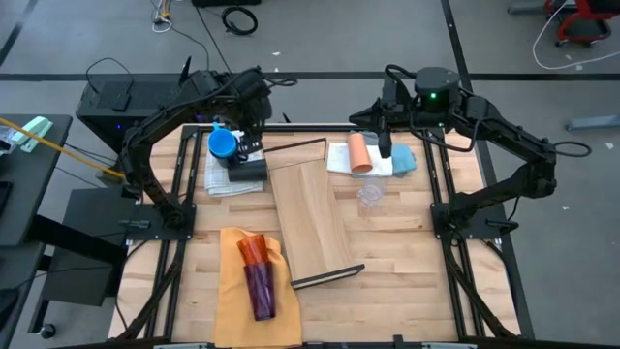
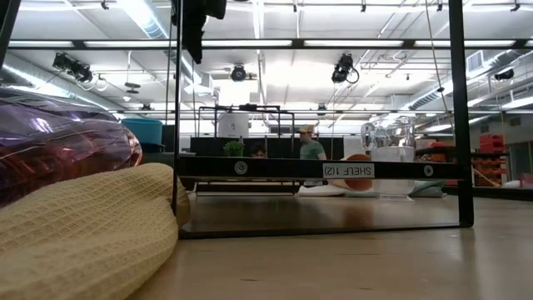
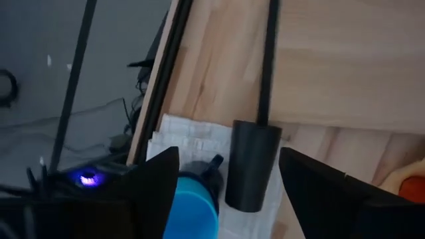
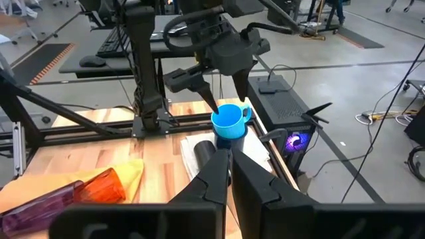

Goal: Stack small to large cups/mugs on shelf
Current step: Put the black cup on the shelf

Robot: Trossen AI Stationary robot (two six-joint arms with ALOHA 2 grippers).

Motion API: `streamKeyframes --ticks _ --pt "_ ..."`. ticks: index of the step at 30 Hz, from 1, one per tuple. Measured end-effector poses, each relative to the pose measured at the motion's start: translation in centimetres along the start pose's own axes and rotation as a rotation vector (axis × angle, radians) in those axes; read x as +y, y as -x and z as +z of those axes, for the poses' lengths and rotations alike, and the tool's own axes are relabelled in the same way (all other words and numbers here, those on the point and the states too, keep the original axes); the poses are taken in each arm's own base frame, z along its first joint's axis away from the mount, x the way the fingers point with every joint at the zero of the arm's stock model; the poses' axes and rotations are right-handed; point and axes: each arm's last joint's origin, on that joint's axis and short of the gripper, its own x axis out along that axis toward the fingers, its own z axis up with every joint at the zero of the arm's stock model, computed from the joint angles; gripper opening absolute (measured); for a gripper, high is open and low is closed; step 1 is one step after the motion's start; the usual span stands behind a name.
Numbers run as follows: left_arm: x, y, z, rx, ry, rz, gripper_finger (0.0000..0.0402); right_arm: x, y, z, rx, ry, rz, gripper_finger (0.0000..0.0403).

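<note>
Grey floor (image 1: 77, 39), bright ceiling strip lights (image 2: 250, 43)

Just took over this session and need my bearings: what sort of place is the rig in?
Most likely a robotics lab or workshop: bare concrete floor strewn with cables, rows of strip lights overhead, and desks with office chairs beyond the table.

Open left gripper (image 3: 222, 189) over blue mug (image 3: 192, 206), seemingly beside black cup (image 3: 251, 166).
</note>
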Motion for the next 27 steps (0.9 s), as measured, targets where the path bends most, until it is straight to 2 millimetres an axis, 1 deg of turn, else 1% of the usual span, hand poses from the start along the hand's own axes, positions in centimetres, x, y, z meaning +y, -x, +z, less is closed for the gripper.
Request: streamKeyframes --ticks 4,11,14,18,24,27 --pt "0.1 0.0 0.3 -0.034 0.017 0.008 0.0256 -0.1 -0.3 -0.1 0.008 -0.015 -0.001 0.0024" --pt "0.2 0.0 0.1 -0.018 0.050 0.007 0.0248 -0.1 -0.6 -0.3 0.028 -0.020 0.000 0.0024" --pt "0.6 -0.1 -0.2 0.013 0.100 0.009 0.0258 -0.1 -0.6 -0.5 0.048 -0.019 0.000 0.0024" --pt "0.8 -0.4 -1.1 0.090 0.132 -0.001 0.0283 -0.1 -0.6 -0.6 0.060 -0.012 0.001 0.0024" --pt "0.5 -3.0 -1.9 0.193 0.155 -0.059 0.0325 -0.3 -0.5 -0.6 0.059 -0.013 -0.006 0.0024" --pt "-0.2 -4.6 -2.5 0.242 0.134 -0.153 0.0339 -0.4 -0.5 -0.6 0.059 -0.012 -0.010 0.0024"
